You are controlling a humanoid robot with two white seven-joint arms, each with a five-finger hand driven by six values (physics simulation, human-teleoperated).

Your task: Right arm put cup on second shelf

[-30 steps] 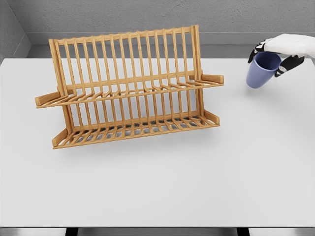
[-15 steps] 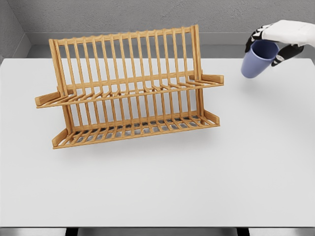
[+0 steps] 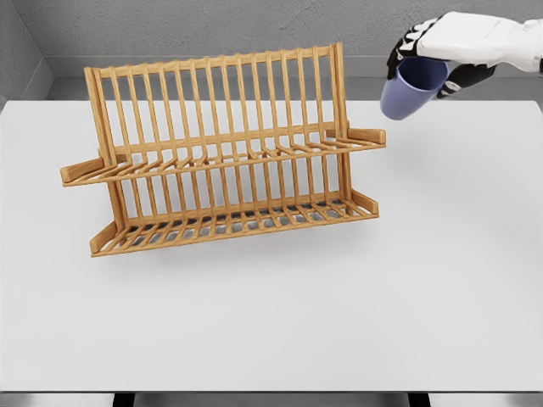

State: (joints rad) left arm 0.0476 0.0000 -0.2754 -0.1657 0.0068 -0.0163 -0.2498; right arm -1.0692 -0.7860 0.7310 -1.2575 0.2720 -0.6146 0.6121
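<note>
The right hand (image 3: 434, 52) comes in from the upper right corner of the head view, its white back turned up and its dark fingers (image 3: 405, 44) curled around the rim of a blue cup (image 3: 407, 91). The hand grips the cup from above. The cup hangs below the palm, tilted, with its open mouth up toward the hand and its closed base pointing down and to the left. It is clear of the table (image 3: 339, 305), in the air, with nothing under it but the white surface near the table's far edge.

Just to the left of the cup stands a wooden dish rack (image 3: 221, 153). The cup is close to the rack's upper right corner, beside the tall right post, and does not touch it. The cup sits a little above the level of the upper shelf (image 3: 229, 157), whose right end block juts out below and left of the cup. The lower shelf (image 3: 237, 222) runs along the base of the rack, near the table. Both shelves are made of thin slats that slope slightly, and a row of upright bars forms the back of the rack.

The rack stands on the left and middle part of the table, turned slightly, its right end further from the camera. Behind the table a grey wall (image 3: 254, 25) closes the scene.
</note>
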